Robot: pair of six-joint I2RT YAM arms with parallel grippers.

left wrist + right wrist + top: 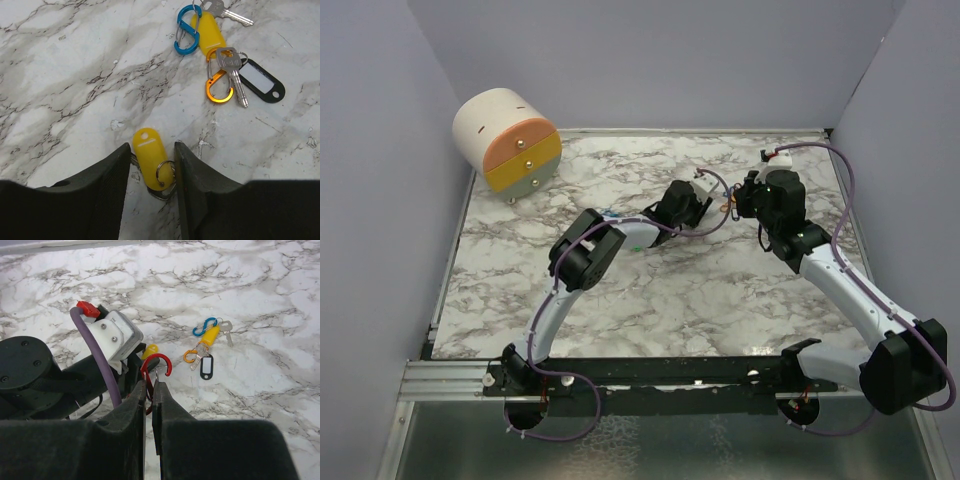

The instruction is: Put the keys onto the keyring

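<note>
Presently, on the marbled tabletop (620, 300):

1. Left tool (150, 172): jaws apart, its fingers (107, 190) standing close on either side of a yellow key tag (148, 156). The tag lies flat on the stone. A small split ring (157, 170) at the tag's near end lies against one finger. Whether the fingers press the tag cannot be told.
2. Right tool (149, 390): jaws together, clamped on a red clip (170, 366). The clip's hooked end stands above the fingertips, just beside the left arm's wrist.
3. Cluster, well ahead of the left tool: blue clip (187, 29) touching a second yellow tag (210, 36); orange clip (220, 86); silver key (236, 75); black tag (262, 82) with a white label window. All of these touch or overlap.
4. Far left corner: round cabinet (510, 140) with orange, yellow and grey drawers.
</note>
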